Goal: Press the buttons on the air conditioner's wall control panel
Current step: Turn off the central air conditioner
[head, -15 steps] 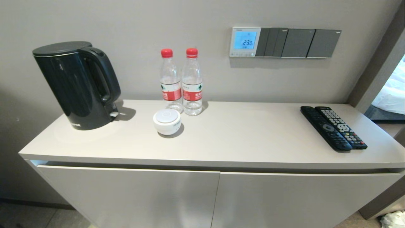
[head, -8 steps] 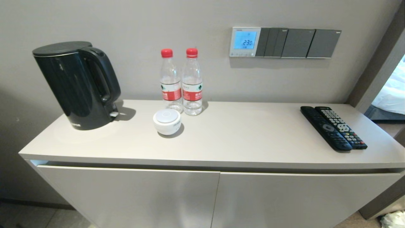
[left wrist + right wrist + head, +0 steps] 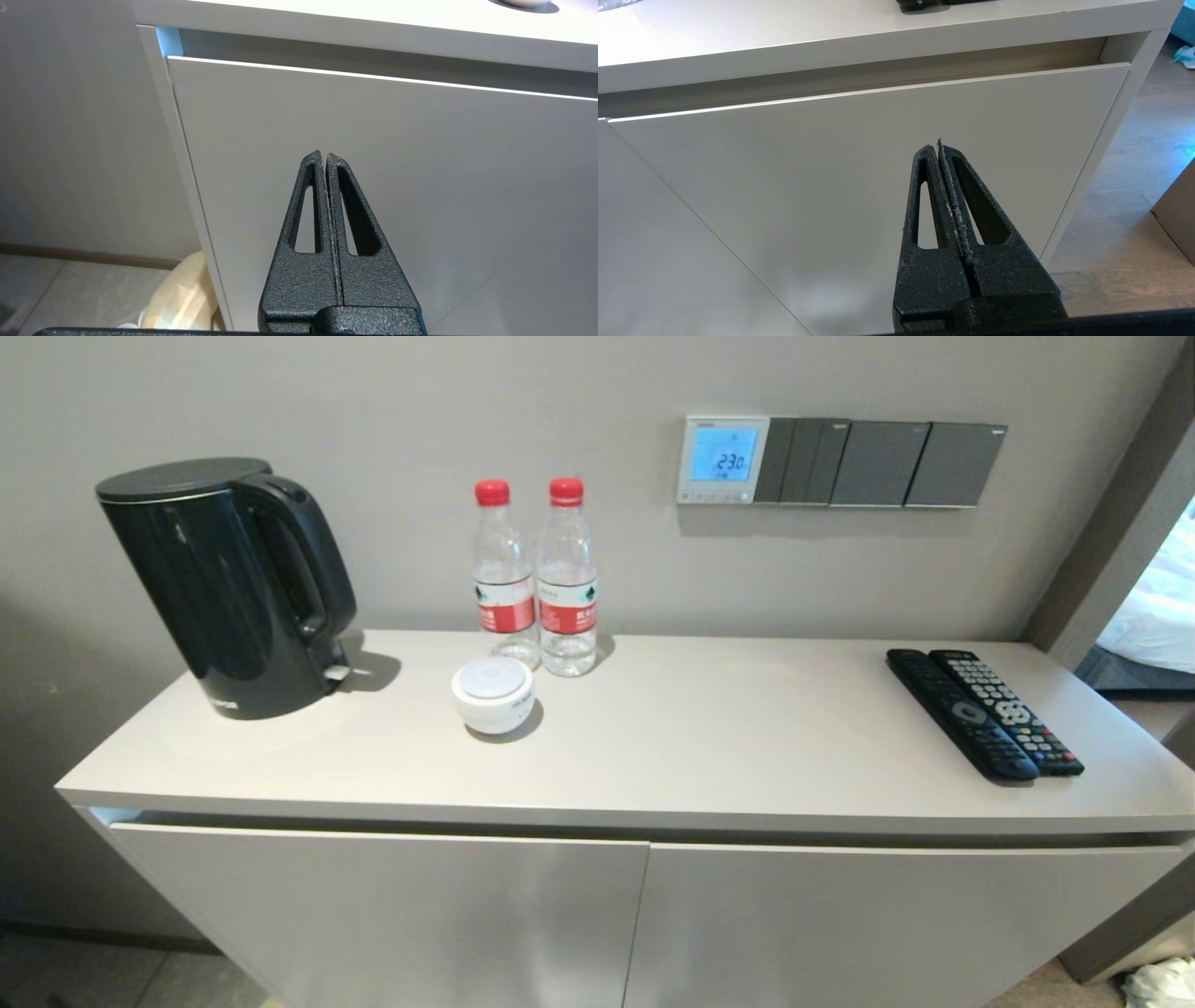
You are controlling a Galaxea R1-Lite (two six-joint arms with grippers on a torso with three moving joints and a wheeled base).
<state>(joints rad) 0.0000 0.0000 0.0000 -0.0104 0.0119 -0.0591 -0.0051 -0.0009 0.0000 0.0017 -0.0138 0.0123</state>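
Note:
The air conditioner's wall control panel (image 3: 724, 459) hangs on the wall above the cabinet, right of centre, its screen lit pale blue with digits 23.0. The buttons (image 3: 714, 497) are a row of tiny pale grey keys along its bottom edge. Neither arm shows in the head view. My left gripper (image 3: 324, 156) is shut and empty, low in front of the cabinet's left door. My right gripper (image 3: 939, 148) is shut and empty, low in front of the cabinet's right door.
Dark grey switch plates (image 3: 879, 464) sit right of the panel. On the cabinet top (image 3: 709, 737) stand a black kettle (image 3: 224, 583), two water bottles (image 3: 537, 579), a white round device (image 3: 493, 694) and two black remotes (image 3: 985, 711). A doorway opens at the right.

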